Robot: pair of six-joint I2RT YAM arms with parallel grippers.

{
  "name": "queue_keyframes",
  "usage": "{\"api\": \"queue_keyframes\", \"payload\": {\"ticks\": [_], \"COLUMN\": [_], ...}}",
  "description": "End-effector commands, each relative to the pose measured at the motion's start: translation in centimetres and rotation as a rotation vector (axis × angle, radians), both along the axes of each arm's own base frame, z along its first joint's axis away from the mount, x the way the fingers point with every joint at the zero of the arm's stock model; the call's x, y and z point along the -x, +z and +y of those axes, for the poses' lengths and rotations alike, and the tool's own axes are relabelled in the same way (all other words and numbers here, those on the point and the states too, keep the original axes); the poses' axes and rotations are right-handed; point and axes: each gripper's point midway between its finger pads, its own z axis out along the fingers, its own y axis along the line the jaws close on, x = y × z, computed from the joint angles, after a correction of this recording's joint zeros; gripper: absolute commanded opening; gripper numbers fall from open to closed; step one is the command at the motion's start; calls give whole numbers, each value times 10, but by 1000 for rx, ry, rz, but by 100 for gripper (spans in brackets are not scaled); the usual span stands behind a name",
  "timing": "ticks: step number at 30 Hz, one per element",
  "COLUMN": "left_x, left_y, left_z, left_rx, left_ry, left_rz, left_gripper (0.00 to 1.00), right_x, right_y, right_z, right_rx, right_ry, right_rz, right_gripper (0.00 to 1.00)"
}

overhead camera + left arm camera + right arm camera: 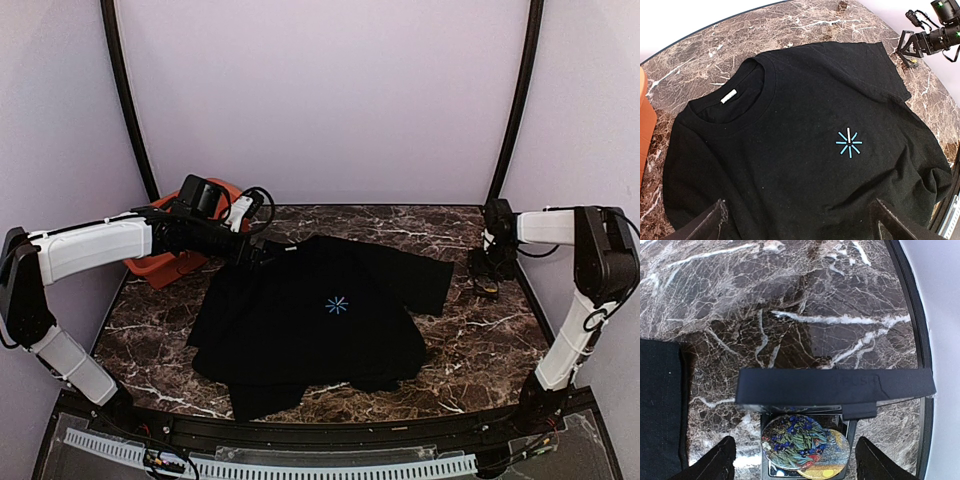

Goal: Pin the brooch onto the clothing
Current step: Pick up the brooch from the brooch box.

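Right gripper [795, 455] hangs with fingers apart astride the small black case [835, 385], the yellow-gold brooch [835, 460] between them half under a flowered disc [792, 440], so closing could, I judge, nip the case walls or the wrong disc and tip everything out.

Dark marble-patterned surface [470, 350], white veining, black rim at the edges. Carries at centre a black T-shirt [320, 320], spread front up, collar toward the far left, hem rumpled at the near side, light-blue starburst print [337, 305] on the chest. Carries on bare marble at the right a small black case [835, 386], lid raised, just clear of the sleeve. Holds an orange container [160, 268] at the far left corner.
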Motion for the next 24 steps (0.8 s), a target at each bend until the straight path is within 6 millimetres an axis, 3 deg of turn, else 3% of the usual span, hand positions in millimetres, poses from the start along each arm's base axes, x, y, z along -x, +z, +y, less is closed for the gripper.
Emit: {"api": "queue_keyframes", "payload": {"ticks": [1, 24], "left_x": [5, 6], "left_y": [-3, -4], "left_z": [1, -1], "left_rx": [-2, 5], "left_ry": [-8, -15], "left_rz": [13, 20], "left_gripper": [99, 99], "right_x": [-9, -8], "right_y": [2, -16], "right_z": [-1, 1], "right_rx": [17, 20], "right_ry": [0, 10], "right_rz": [-12, 26], "right_gripper": [79, 67]}}
